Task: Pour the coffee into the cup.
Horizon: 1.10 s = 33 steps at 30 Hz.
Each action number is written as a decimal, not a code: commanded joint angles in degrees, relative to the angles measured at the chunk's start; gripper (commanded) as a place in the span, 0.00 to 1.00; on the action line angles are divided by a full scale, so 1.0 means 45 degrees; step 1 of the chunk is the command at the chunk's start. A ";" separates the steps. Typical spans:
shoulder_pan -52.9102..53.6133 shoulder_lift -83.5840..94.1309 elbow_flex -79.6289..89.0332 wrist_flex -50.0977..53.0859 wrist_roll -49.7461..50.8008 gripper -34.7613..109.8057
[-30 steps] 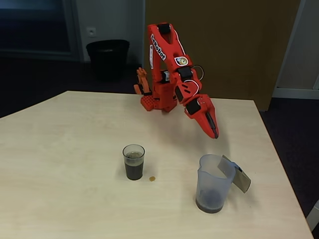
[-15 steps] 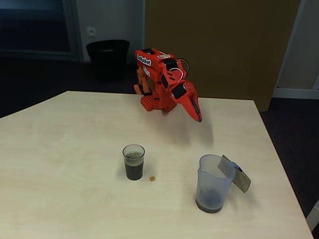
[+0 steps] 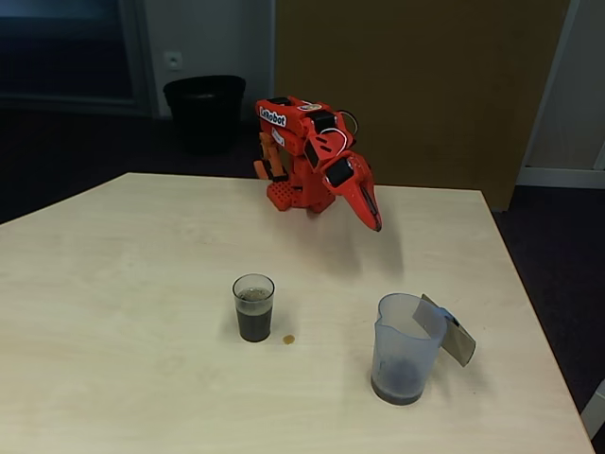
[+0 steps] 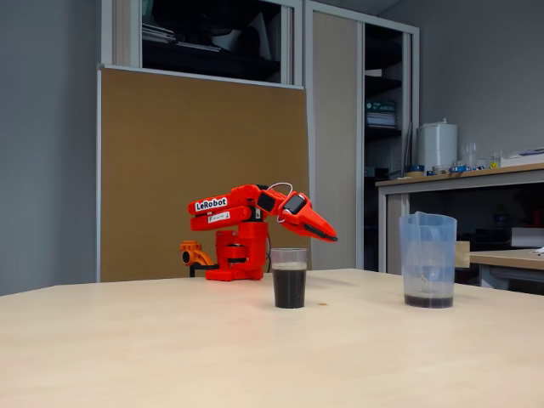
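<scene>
Hand [image 3: 375, 219] hangs in the air off the folded orange arm [image 3: 307, 151], tip pointing down and outward, empty; its fingers lie together in both fixed views [image 4: 327, 235], so it reads as closed on nothing. Nothing touches it, and there is clear air beneath it down to the tabletop [image 3: 132, 284].

Nearest object is the cup [image 3: 254, 307], standing upright ahead of the hand and to its left in a fixed view, well apart from it. Coffee [image 3: 254, 322] fills it most of the way, with a paler band at the surface [image 4: 289, 285]. A small brown drop [image 3: 288, 339] sits on the tabletop just beside the cup, on the jug's side.

The jug [image 3: 405, 348] stands upright ahead of the hand and slightly right, nearer the tabletop's right edge, with a dark remnant at its bottom [image 4: 427, 300] and its flat handle tab [image 3: 452, 333] pointing toward that edge. Cup and jug stand apart with bare tabletop between them.

Left and front areas of the tabletop lie open. A black bin [image 3: 204, 109] stands on the floor behind the arm.
</scene>
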 commanded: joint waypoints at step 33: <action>-0.0313 0.0312 0.0215 0.0137 0.0195 0.24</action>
